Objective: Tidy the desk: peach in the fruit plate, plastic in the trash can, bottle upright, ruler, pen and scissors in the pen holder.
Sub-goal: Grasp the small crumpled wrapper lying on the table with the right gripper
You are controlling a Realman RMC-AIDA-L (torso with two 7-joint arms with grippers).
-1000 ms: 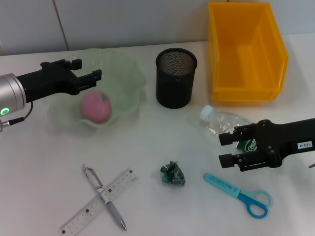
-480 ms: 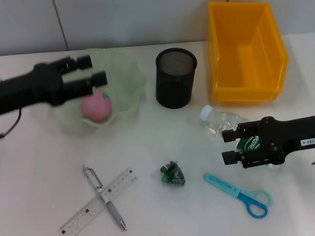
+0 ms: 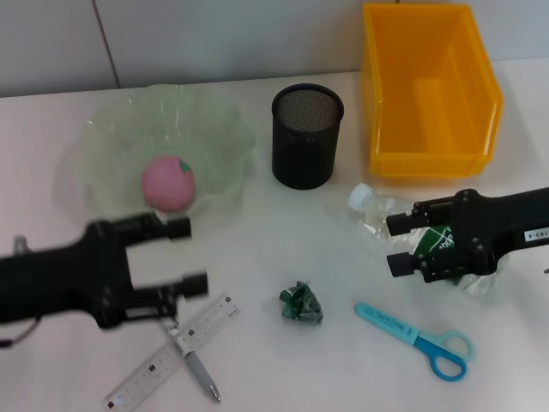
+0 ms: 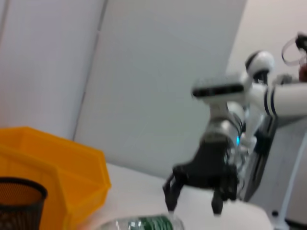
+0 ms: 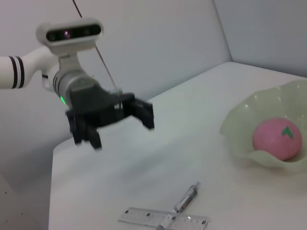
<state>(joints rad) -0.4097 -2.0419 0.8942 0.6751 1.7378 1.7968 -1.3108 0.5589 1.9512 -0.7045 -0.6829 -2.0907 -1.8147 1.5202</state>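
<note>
Head view: the open left gripper (image 3: 186, 255) is seen just above the crossed silver pen (image 3: 184, 348) and clear plastic ruler (image 3: 174, 352). Both could be dragged together. The right gripper (image 3: 401, 244), open, hovers above the lying clear plastic bottle (image 3: 390, 210).

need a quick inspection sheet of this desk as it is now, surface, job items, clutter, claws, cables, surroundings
surface: white desk, no spills seen
job's things: peach in the fruit plate; bottle lying down; crumpled plastic on the desk; pen crossed with the ruler; scissors flat; pen holder upright, nothing seen in it; yellow trash can, nothing seen in it
clutter: nothing seen
grippers: left claw open, above the pen and ruler; right claw open, at the bottle
cables: thin dark cable by the left arm
surroundings: pale wall behind
</note>
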